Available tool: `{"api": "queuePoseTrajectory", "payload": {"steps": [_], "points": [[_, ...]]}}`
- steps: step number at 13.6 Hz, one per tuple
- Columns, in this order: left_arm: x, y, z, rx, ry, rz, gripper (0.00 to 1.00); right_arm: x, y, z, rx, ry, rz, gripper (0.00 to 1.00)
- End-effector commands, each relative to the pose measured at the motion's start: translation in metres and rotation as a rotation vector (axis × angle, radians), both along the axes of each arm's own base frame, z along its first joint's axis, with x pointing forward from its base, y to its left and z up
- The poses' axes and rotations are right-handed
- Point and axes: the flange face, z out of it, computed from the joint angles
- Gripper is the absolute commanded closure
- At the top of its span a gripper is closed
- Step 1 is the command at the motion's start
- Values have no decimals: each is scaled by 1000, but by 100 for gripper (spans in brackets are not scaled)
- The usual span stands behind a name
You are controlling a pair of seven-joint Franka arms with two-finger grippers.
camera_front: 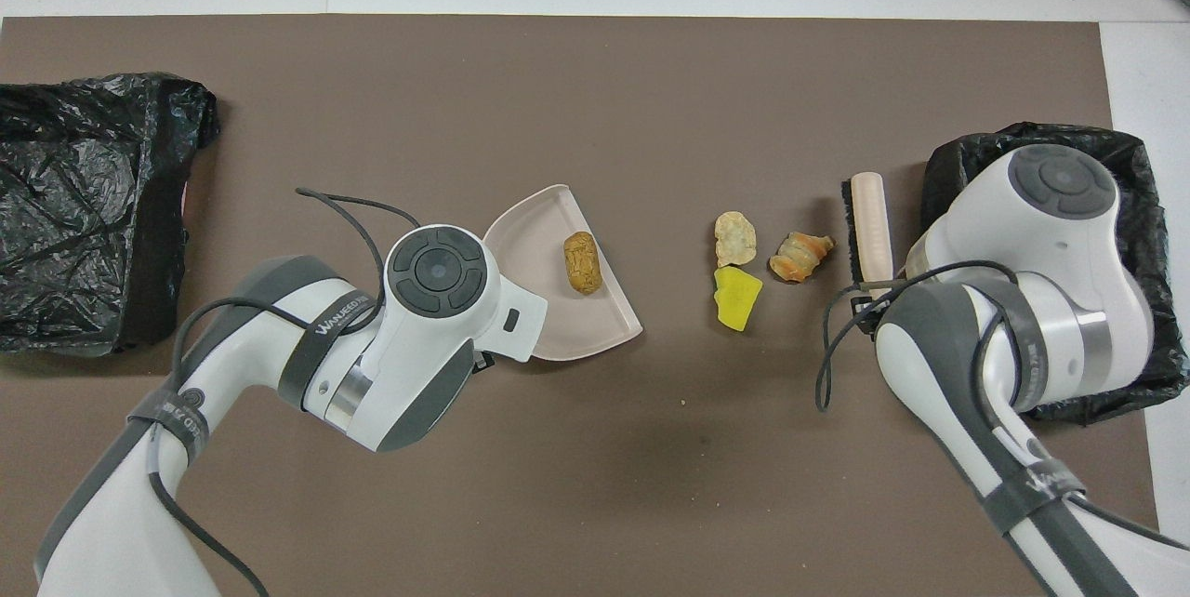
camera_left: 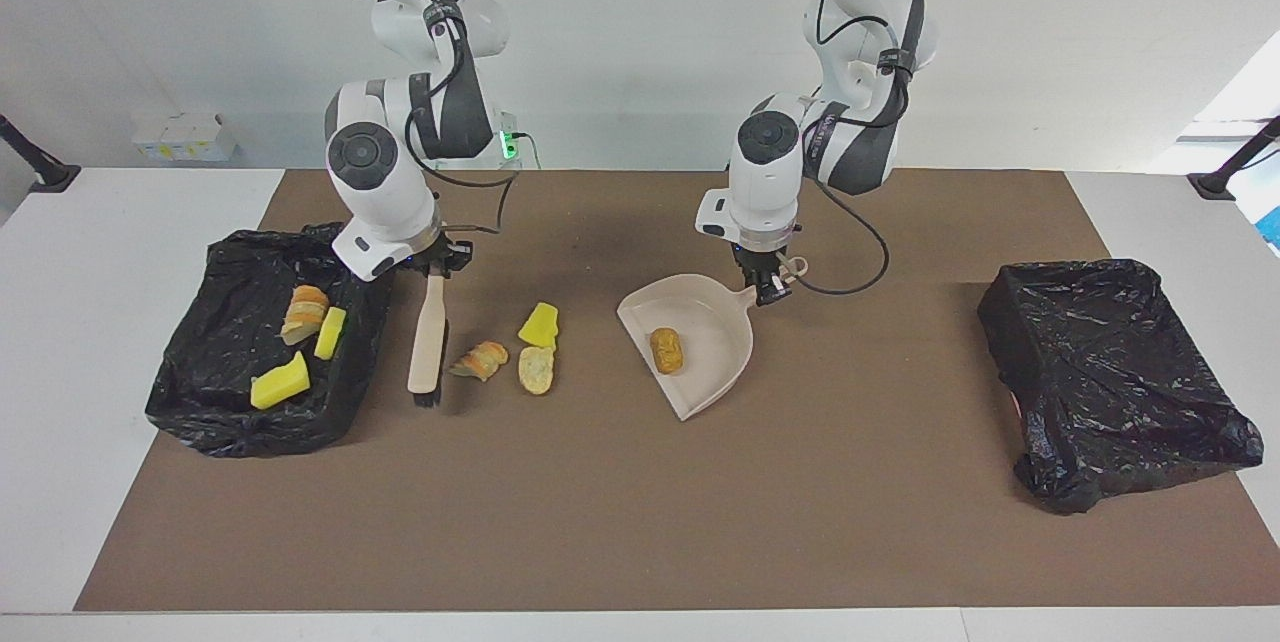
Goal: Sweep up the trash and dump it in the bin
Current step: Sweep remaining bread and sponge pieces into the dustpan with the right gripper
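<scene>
My right gripper [camera_left: 436, 267] is shut on the handle of the beige brush [camera_left: 428, 337], whose bristle end is down at the mat next to the trash bin [camera_left: 200, 402]. Three trash pieces lie between brush and dustpan: a brown pastry [camera_left: 480, 359], a tan round piece [camera_left: 536, 369] and a yellow wedge [camera_left: 539, 324]. My left gripper [camera_left: 768, 290] is shut on the handle of the beige dustpan [camera_left: 715, 322], which holds one brown pastry piece [camera_left: 666, 349]. The bin holds a bread piece [camera_left: 305, 312] and two yellow wedges [camera_left: 330, 332].
A second black-lined bin [camera_left: 1110, 372] stands at the left arm's end of the brown mat [camera_left: 640, 522]; it also shows in the overhead view [camera_front: 74, 206]. The right arm covers much of the first bin [camera_front: 1148, 206] in the overhead view.
</scene>
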Motion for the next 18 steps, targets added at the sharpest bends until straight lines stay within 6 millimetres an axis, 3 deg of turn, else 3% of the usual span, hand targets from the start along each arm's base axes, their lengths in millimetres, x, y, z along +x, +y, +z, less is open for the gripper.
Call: {"api": "queuePoseTrajectory", "payload": {"steps": [1, 3, 7, 11, 15, 18], "points": [[-14, 3, -2, 10, -6, -14, 100, -23, -2, -14, -26, -29, -19, 100], [-17, 3, -2, 16, 2, -18, 100, -32, 4, -28, -36, -13, -49, 100], [-17, 4, -3, 21, 10, -23, 100, -45, 53, -33, -29, 3, -114, 100], [-17, 4, -3, 23, 18, -50, 100, -42, 99, -42, 27, -7, -189, 100], [-17, 5, -2, 23, 17, -54, 100, -34, 158, -37, 82, 3, -272, 100], [-17, 5, -2, 22, 18, -58, 100, -37, 205, -37, 125, 21, -236, 100]]}}
